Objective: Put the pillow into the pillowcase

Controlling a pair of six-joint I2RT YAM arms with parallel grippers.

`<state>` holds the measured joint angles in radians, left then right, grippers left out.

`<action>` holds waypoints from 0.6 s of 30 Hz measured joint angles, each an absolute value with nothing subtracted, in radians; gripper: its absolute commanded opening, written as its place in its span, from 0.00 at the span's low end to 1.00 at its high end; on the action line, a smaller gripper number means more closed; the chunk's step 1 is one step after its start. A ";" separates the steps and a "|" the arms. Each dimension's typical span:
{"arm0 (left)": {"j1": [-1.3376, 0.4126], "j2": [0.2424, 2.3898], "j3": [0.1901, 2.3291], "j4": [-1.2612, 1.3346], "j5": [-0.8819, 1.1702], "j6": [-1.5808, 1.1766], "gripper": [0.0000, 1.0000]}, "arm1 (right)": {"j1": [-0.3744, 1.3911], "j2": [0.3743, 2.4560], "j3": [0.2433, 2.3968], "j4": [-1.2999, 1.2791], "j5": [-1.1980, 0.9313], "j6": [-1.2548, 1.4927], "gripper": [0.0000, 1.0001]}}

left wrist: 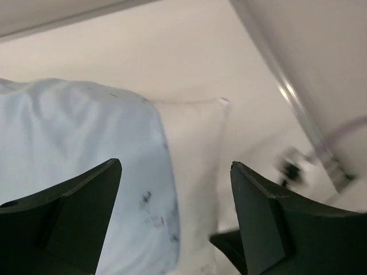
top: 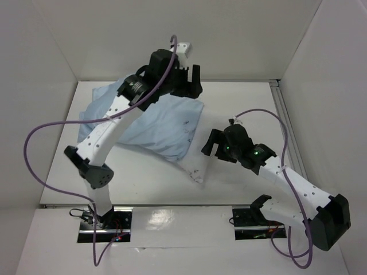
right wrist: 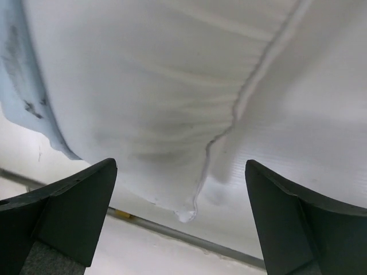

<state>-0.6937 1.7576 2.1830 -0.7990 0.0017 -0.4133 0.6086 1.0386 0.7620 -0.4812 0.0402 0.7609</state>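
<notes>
**Pillow mostly sheathed, one white end left out**

On the white table [top: 143, 177] the light blue pillowcase [top: 155, 123] lies stretched from the far left corner toward the middle, plump with the pillow [top: 194, 163] inside it. By the look of it, most of the job is done. Only a white strip and a corner of the pillow stick out past the open hem on the right-hand side. What remains, most likely, is pulling that hem over the bare end.

The left gripper [top: 186, 80] hovers above the far edge of the bundle, jaws spread wide and holding nothing. The right gripper [top: 211, 146] sits just beside the exposed white end, jaws likewise apart and empty.
</notes>
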 measured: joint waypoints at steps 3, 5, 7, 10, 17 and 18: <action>-0.712 1.914 2.325 -0.819 -0.165 -0.411 0.88 | 0.552 0.982 0.811 -0.563 0.082 0.761 1.00; -0.734 2.002 2.344 -0.839 -0.242 -0.410 0.86 | 0.495 0.942 0.839 -0.592 0.098 0.760 1.00; -0.756 2.072 2.343 -0.870 -0.291 -0.410 0.83 | 0.427 0.912 0.861 -0.611 0.099 0.754 1.00; -0.779 2.148 2.343 -0.899 -0.348 -0.400 0.80 | 0.324 0.898 0.872 -0.618 0.062 0.740 1.00; -0.809 2.185 2.329 -0.912 -0.496 -0.390 0.62 | 0.150 0.910 0.829 -0.594 -0.097 0.724 1.00; -0.810 2.185 2.325 -0.912 -0.509 -0.391 0.59 | 0.147 0.919 0.829 -0.591 -0.113 0.722 1.00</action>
<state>-0.8097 2.1853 2.3249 -0.9119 -0.5095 -0.3912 0.1467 0.9192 0.8288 -0.5915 -0.1127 0.7219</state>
